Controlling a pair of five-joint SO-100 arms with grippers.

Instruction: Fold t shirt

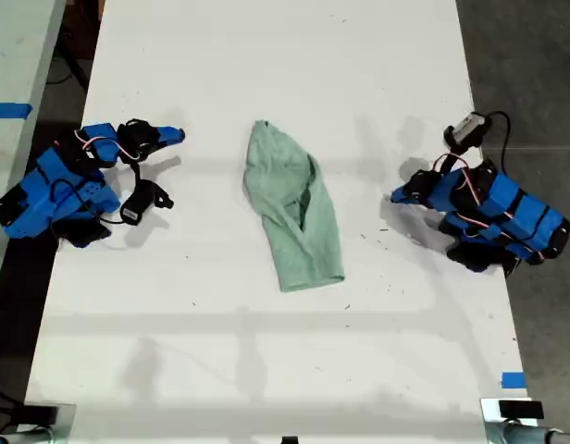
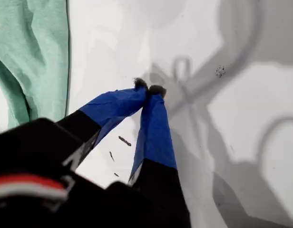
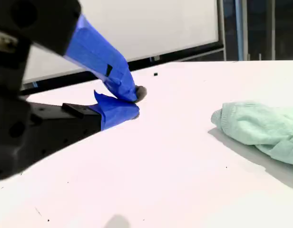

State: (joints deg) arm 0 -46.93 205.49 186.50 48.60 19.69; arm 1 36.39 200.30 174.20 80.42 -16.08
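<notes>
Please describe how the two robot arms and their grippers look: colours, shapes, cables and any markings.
Both arms are built from bright blue blocky segments with black joints, and thin red and white cables loop over them. My first gripper has two slim fingers wrapped in blue tape, with dark tips, on a black base. My second gripper shows the same blue tape on black. I see no printed markings.
</notes>
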